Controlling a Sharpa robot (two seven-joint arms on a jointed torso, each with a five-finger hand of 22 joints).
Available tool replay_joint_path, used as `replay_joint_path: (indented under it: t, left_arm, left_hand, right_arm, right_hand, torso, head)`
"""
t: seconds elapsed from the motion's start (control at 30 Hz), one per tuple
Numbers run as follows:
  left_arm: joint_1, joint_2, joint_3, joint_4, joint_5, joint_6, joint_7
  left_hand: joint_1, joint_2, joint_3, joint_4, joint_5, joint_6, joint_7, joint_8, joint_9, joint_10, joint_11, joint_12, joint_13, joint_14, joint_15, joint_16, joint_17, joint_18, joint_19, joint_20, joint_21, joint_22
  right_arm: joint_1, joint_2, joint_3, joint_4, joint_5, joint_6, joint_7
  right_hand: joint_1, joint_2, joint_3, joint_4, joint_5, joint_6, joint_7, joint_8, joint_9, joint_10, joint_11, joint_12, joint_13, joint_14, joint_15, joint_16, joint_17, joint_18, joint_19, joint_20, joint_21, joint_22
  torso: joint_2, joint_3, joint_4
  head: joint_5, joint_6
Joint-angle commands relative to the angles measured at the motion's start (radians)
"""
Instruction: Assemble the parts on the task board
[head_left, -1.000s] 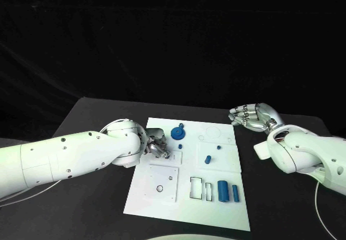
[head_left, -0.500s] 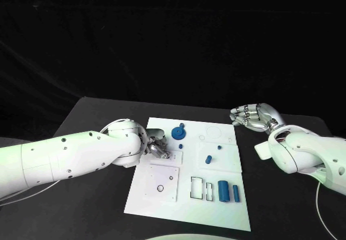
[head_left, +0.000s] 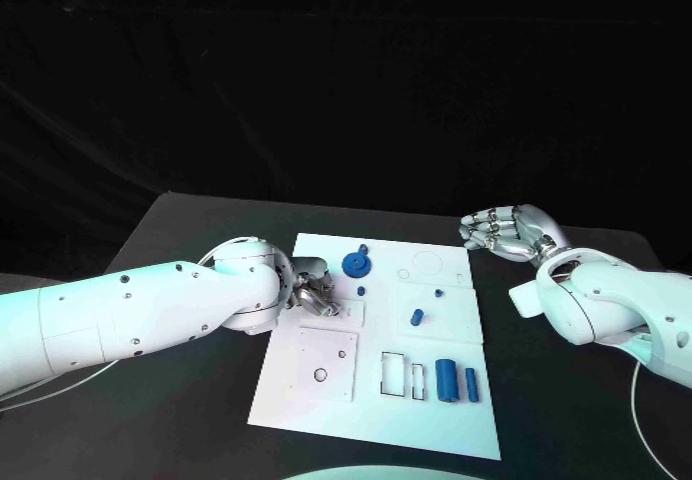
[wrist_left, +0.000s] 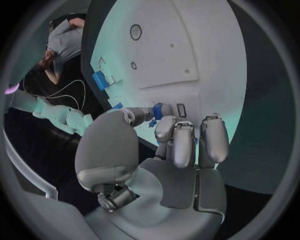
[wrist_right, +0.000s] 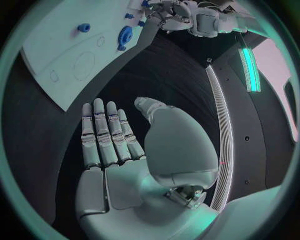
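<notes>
Head view, task board: white plate lying mid-table, long side running away from the robot.
Head view, parts: blue disc near the far edge; small blue peg and short blue piece mid-board; two blue cylinders lying side by side near the close right corner, beside empty rectangular slots.
Head view, left hand: over the board's left margin, fingers curled down; whether it holds a part cannot be told from here.
Head view, right hand: off the board's far right corner, above the table, fingers bent, holding nothing.
Left wrist view, left hand: fingers curled in toward the thumb, with a small blue part between the fingertips; judged pinched, though contact is partly hidden.
Left wrist view, advice: keep the pinch light and level, line the part up over its recess before lowering, and release only once seated.
Right wrist view, right hand: fingers partly bent, palm bare, well clear of the board.
Right wrist view, advice: right hand is best kept parked where it is.
</notes>
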Motion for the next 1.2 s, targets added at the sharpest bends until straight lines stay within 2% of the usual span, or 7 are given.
replay_joint_path:
  t: [0.03, 0.2, 0.7, 1.2]
  left_arm:
    - [-0.004, 0.000, -0.002, 0.002, 0.027, 0.013, 0.001]
    - [-0.004, 0.001, -0.001, -0.001, 0.042, 0.007, 0.001]
    - [-0.003, 0.008, 0.001, -0.014, 0.074, 0.011, 0.000]
    - [-0.003, 0.013, 0.001, -0.023, 0.089, 0.006, 0.002]
  left_hand:
    - [0.000, 0.011, 0.246, -0.241, 0.004, 0.005, -0.008, 0.004, -0.001, 0.009, 0.000, 0.004, 0.002, 0.058, -0.004, 0.006, 0.094, -0.012, 0.010, -0.001, 0.004, 0.001]
    - [-0.002, 0.011, 0.249, -0.242, 0.004, 0.005, -0.008, 0.006, -0.001, 0.010, 0.000, 0.004, 0.002, 0.058, -0.004, 0.006, 0.094, -0.012, 0.010, -0.001, 0.004, 0.002]
    - [-0.012, 0.009, 0.254, -0.245, 0.004, 0.005, -0.008, 0.010, -0.003, 0.014, 0.000, 0.009, 0.007, 0.058, -0.005, 0.005, 0.093, -0.013, 0.011, -0.002, 0.005, 0.005]
    - [-0.081, 0.018, 0.208, -0.212, -0.011, 0.008, -0.020, 0.025, -0.020, 0.031, -0.007, 0.026, 0.027, 0.059, -0.008, 0.006, 0.093, -0.013, 0.010, 0.002, 0.002, 0.006]
  right_arm:
    - [-0.001, 0.000, 0.000, 0.000, -0.003, 0.015, 0.001]
    - [-0.001, 0.001, 0.000, -0.001, 0.006, 0.017, -0.001]
    - [-0.001, 0.000, 0.000, 0.000, 0.011, 0.016, -0.002]
    - [-0.001, 0.000, 0.000, 0.001, 0.011, 0.018, -0.003]
  right_hand:
    - [-0.012, 0.001, 0.000, 0.004, 0.004, 0.008, 0.058, -0.003, -0.001, -0.001, 0.006, 0.004, -0.001, 0.006, 0.001, -0.004, -0.002, 0.012, 0.004, -0.001, -0.005, -0.001]
    - [-0.012, 0.001, 0.000, 0.004, 0.005, 0.007, 0.058, -0.004, -0.001, -0.001, 0.006, 0.004, -0.001, 0.006, 0.001, -0.005, -0.002, 0.012, 0.004, -0.001, -0.005, -0.001]
    - [-0.012, 0.003, 0.001, 0.004, 0.010, 0.006, 0.058, -0.004, -0.002, -0.002, 0.007, 0.004, -0.002, 0.005, 0.001, -0.007, -0.003, 0.011, 0.003, -0.001, -0.006, -0.004]
    - [-0.012, 0.005, 0.002, 0.004, 0.011, 0.006, 0.058, -0.004, -0.002, -0.003, 0.007, 0.004, -0.003, 0.005, 0.001, -0.008, -0.004, 0.011, 0.002, -0.001, -0.006, -0.005]
  torso:
    - [0.000, 0.0001, -0.0001]
    - [0.000, 0.0001, -0.0006]
    - [0.000, 0.0012, -0.0003]
    - [0.000, 0.0004, -0.0004]
  head:
    - [-0.001, -0.001]
    - [-0.003, -0.008]
    - [-0.006, -0.008]
    - [-0.006, -0.008]
